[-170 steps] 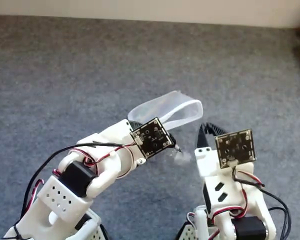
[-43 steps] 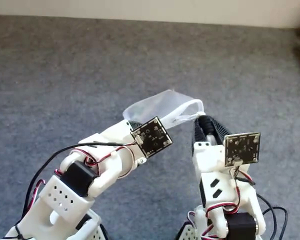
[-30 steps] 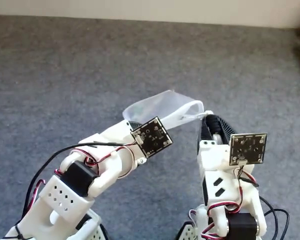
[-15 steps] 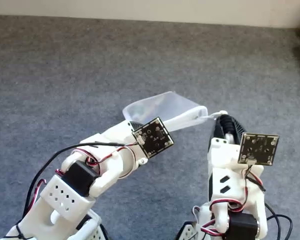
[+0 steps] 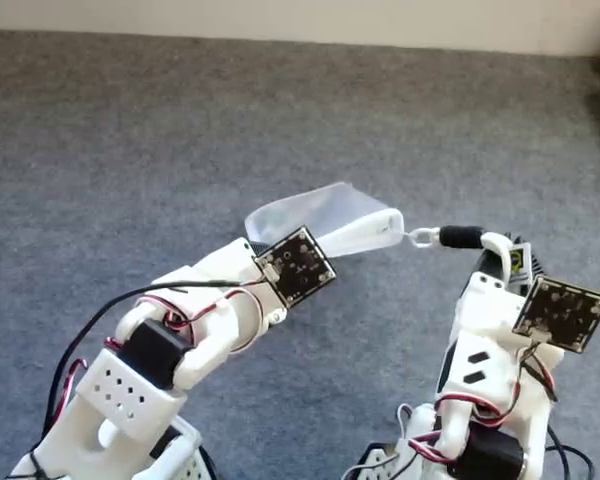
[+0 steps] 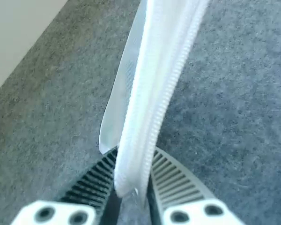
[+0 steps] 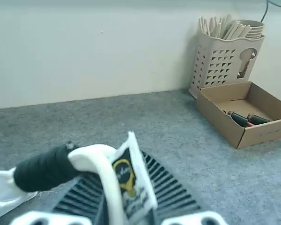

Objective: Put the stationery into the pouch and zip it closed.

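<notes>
A translucent white pouch (image 5: 325, 218) hangs above the grey carpet between the two arms, its zipper (image 6: 152, 89) running along the top edge. My left gripper (image 6: 131, 193) is shut on the pouch's near end, under its camera board (image 5: 294, 265) in the high view. At the pouch's right end a metal ring (image 5: 421, 237) joins a black zipper pull (image 5: 461, 237) with a white strap and a printed tag (image 7: 127, 178). My right gripper (image 7: 126, 201) is shut on that strap, just right of the pouch (image 7: 0, 187). No loose stationery shows.
Grey carpet (image 5: 160, 130) covers the table up to a pale wall (image 7: 84, 47). In the right wrist view, a cardboard box (image 7: 246, 115) holding markers and a beige perforated basket (image 7: 227, 51) of wooden sticks stand far off by the wall.
My right arm has swung to the right, drawing the zipper pull along; the pouch's mouth, open as a loop earlier, now lies flat and stretched. The left arm has barely moved.
</notes>
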